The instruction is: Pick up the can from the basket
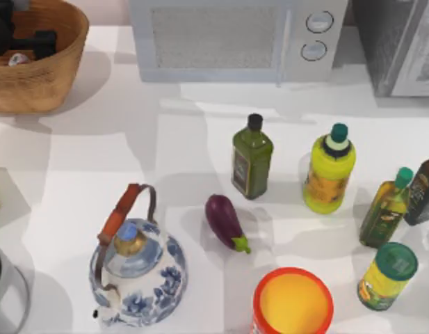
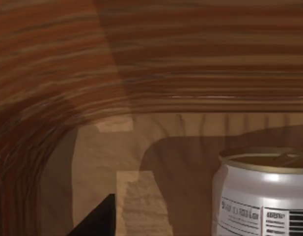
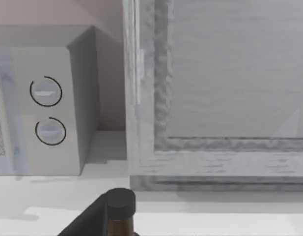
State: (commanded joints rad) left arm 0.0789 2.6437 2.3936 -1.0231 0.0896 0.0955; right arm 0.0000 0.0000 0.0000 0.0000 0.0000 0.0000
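Note:
The woven tan basket (image 1: 51, 73) stands at the table's far left corner. My left gripper (image 1: 23, 40) is lowered inside it as a black shape. The can (image 1: 18, 59) shows as a small pale spot just beside the gripper on the basket floor. In the left wrist view the can (image 2: 264, 196) stands upright and close, silver-white with printed text and a pale rim, with the basket's ribbed wall (image 2: 166, 59) behind it. A dark edge of the left gripper (image 2: 97, 221) lies apart from the can. A dark part of my right gripper (image 3: 87, 221) sits beside a dark bottle cap (image 3: 121, 200).
A microwave (image 1: 235, 38) and a grey appliance (image 1: 402, 42) line the back. A blue-white teapot (image 1: 138, 268), an eggplant (image 1: 224, 221), several bottles (image 1: 252, 156), a yellow jar with a green lid (image 1: 388, 275) and an orange tub (image 1: 292, 303) crowd the front and right.

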